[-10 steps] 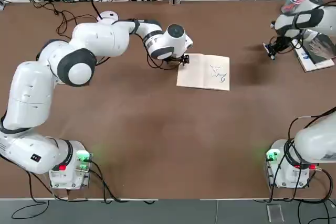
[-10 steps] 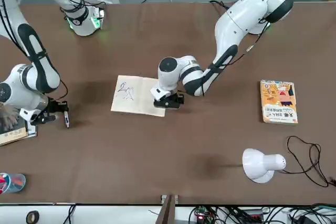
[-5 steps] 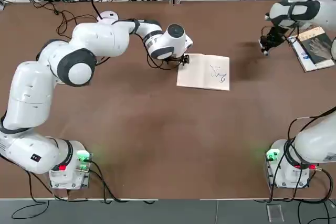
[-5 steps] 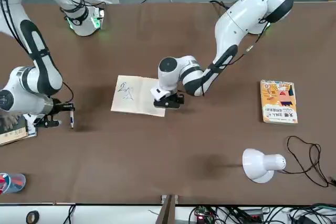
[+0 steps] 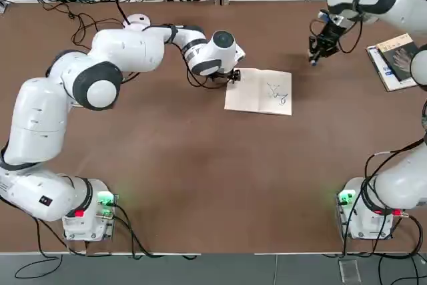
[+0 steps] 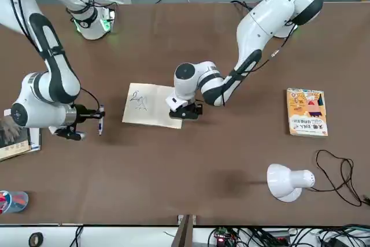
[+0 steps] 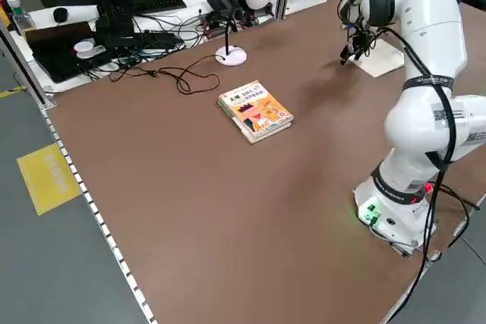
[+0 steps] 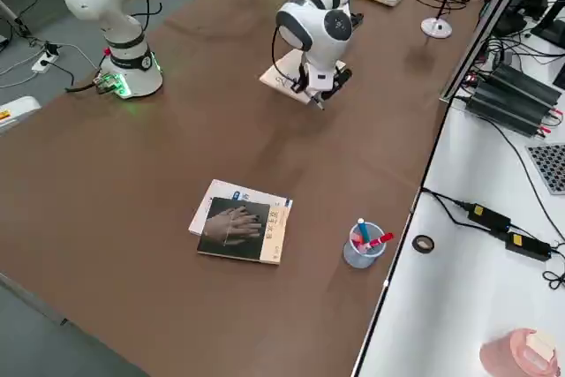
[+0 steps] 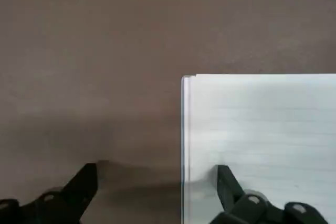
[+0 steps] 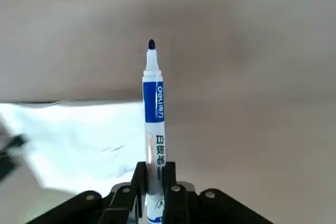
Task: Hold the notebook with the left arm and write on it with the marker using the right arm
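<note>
Now my right gripper (image 10: 153, 179) clamped on marker (image 10: 154, 124), near notebook (image 5: 259, 91), mid-tabletop; left gripper (image 9: 157, 192) spread wide, one finger on notebook corner.

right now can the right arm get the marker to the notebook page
Probably yes. The right gripper holds the marker just off the notebook's scribbled side, with bare table between. The left gripper pins the opposite edge, out of the way.

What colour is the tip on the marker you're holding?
Dark blue tip on the marker, white barrel with a blue label; the right wrist view shows it best.
</note>
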Robot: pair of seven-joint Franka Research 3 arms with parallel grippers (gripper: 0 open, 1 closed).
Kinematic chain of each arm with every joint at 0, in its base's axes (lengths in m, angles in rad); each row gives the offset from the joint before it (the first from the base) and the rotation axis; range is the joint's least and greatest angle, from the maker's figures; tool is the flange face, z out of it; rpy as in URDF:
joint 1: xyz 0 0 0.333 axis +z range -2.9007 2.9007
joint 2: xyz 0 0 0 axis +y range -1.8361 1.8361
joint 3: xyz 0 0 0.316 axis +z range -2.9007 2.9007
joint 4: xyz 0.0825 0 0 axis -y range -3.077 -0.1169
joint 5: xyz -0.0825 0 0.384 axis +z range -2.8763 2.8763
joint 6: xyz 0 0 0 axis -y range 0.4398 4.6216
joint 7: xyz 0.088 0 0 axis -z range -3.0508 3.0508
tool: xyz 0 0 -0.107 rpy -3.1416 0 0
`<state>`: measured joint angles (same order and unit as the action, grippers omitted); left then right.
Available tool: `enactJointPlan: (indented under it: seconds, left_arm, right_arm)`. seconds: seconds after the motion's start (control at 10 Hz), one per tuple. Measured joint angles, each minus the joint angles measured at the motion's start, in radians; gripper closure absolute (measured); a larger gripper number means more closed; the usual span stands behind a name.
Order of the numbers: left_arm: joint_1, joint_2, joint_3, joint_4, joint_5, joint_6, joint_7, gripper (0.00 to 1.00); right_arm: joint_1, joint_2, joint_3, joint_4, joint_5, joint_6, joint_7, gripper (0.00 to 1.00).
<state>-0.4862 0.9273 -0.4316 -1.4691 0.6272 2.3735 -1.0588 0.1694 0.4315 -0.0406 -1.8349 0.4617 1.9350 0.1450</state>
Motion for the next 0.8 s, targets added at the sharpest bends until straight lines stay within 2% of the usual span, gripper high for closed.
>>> enactJointPlan:
  seconds: [0.5, 0.8]
  left_arm:
    - [0.0, 0.0, 0.0, 0.0, 0.0, 0.0, 0.0, 0.0]
    - [0.0, 0.0, 0.0, 0.0, 0.0, 0.0, 0.0, 0.0]
  right_arm:
    - [0.003, -0.005, -0.007, -0.019, 0.343, -0.135, 0.056, 0.83]
    - [0.004, -0.003, -0.007, -0.076, 0.468, -0.141, 0.069, 0.83]
